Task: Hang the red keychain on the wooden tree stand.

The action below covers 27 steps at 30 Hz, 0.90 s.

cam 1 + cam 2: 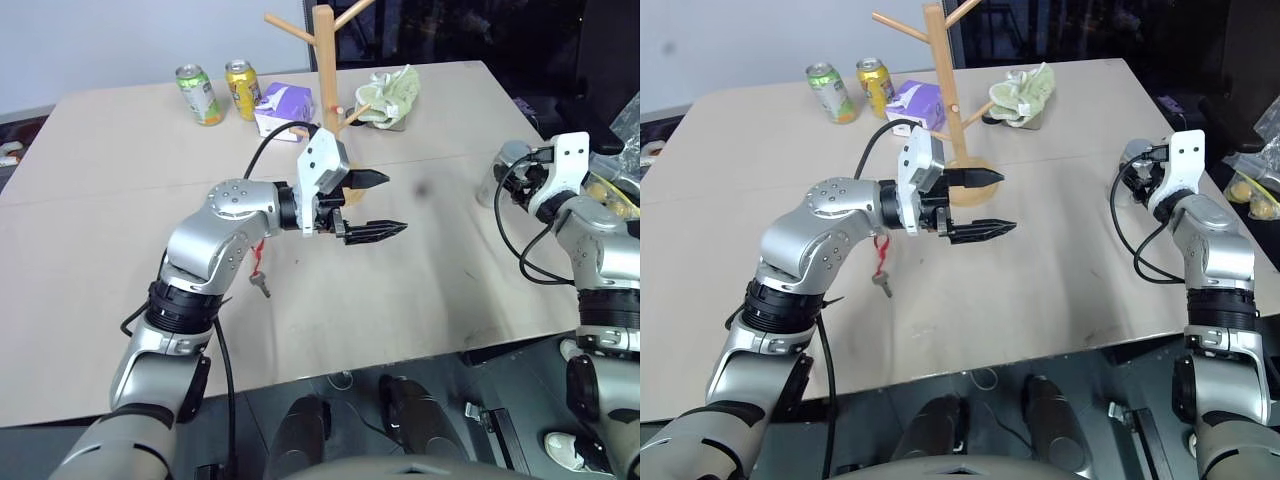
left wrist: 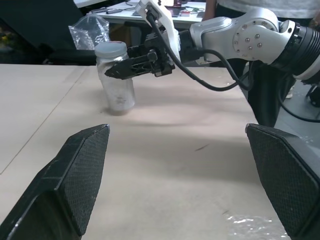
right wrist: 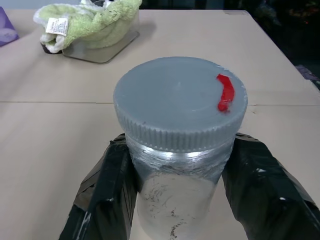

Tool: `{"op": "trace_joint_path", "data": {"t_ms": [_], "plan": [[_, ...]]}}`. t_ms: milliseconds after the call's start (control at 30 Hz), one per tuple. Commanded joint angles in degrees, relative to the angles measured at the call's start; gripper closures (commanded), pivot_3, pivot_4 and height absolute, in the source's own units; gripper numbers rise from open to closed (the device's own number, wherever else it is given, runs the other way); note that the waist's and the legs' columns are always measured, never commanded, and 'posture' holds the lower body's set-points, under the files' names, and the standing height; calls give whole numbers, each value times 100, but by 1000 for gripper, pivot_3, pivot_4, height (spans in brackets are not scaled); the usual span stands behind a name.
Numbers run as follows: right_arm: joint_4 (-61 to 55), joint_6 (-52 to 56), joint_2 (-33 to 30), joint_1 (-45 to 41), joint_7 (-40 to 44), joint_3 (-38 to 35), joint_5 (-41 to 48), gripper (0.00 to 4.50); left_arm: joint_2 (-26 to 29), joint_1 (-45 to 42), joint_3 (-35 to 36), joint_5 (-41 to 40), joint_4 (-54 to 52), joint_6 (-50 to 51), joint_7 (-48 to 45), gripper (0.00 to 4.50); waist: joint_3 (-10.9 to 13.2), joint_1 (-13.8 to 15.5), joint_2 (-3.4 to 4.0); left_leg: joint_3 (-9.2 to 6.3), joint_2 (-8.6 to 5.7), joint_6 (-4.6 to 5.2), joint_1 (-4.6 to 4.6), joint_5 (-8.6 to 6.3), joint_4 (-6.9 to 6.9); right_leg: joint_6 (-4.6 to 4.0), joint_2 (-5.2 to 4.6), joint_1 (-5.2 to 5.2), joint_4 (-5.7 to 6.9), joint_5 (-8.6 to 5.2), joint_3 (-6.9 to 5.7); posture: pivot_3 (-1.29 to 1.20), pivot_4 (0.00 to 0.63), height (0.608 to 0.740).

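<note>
My left gripper hangs over mid-table with jaws spread wide and empty, pointing toward my right side. My right gripper is clamped round a lidded clear jar, a grip unrelated to the task. The red keychain lies on the table beneath my left forearm, unhung; the wooden tree stand stands just beyond.

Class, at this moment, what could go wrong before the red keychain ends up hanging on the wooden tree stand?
1. The red keychain lies on the table under the left forearm, behind the open left claw; the arm might drag it.
2. That claw hovers close to the wooden tree stand and could knock it.
3. The right claw grips a jar near the table edge; it may tip.
</note>
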Motion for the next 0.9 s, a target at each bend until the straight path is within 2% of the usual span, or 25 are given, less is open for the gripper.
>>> {"op": "trace_joint_path", "data": {"t_ms": [33,333,367,433,467,500,733,900], "plan": [[81,-335,-60,-137,135,-26,-75,2534,-31,-95,94,35,-91,-120,-57,0,0,0,0,0,0,0,0,0,0,0,0,0,0,0,0,0,150,740],[64,-510,-38,4,338,94,-210,2534,-38,-140,153,111,-8,-188,-150,0,0,-3,0,2,-1,0,3,0,1,1,0,0,3,1,3,0,150,740],[45,-500,-37,21,355,91,-211,1491,-47,-162,161,111,12,-185,-153,0,0,-2,0,2,-1,0,3,0,1,1,0,0,3,1,3,0,150,740],[-5,-450,-43,57,373,72,-198,598,-47,-180,177,105,20,-174,-166,0,0,-2,0,2,-1,0,3,0,1,1,0,0,3,1,3,0,150,740],[-26,-415,-53,69,379,60,-182,462,-44,-186,180,113,31,-181,-171,0,0,-1,0,2,-1,0,3,0,1,1,0,0,3,1,3,0,150,740],[-62,-366,-57,81,376,37,-151,26,-36,-187,183,128,44,-197,-177,0,0,-1,0,2,-1,0,2,0,1,1,-1,0,3,1,3,0,150,740],[-766,160,-244,316,418,-112,68,26,216,-193,317,71,33,-106,-328,0,0,0,0,0,-1,0,4,0,1,1,0,0,5,1,3,0,150,740],[-2193,1208,-687,570,497,-492,609,26,900,-10,681,-163,-341,312,-514,0,4,-10,6,1,-1,0,1,0,2,1,0,-2,5,0,2,0,150,740]]}}
